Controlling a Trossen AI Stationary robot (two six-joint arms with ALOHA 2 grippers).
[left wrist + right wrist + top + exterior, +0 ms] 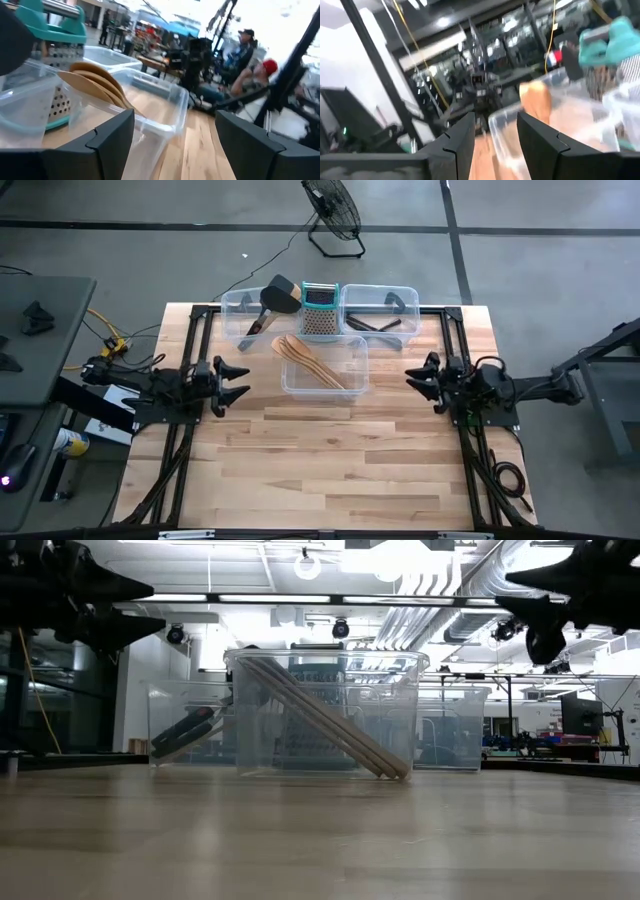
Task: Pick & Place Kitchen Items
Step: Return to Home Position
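Observation:
Several light wooden utensils (312, 361) lie slanted in the nearest clear bin (355, 385). Their heads rest on its far left rim and their handle ends on its floor (392, 770). A black turner (276, 293) leans in the far left bin (232, 320). Black-handled tools (385, 324) lie in the far right bin (410, 300). My left gripper (238, 380) hovers open left of the near bin, above the table. My right gripper (416, 374) hovers open to its right. Both hold nothing. The left wrist view shows the wooden heads (97, 82) ahead of the left gripper (172, 132).
A teal-topped metal box grater (321, 311) stands between the two far bins, and also shows in the left wrist view (52, 35). The near half of the wooden table (330, 470) is bare. A floor fan (333, 210) stands beyond the table. People (260, 70) sit in the room behind.

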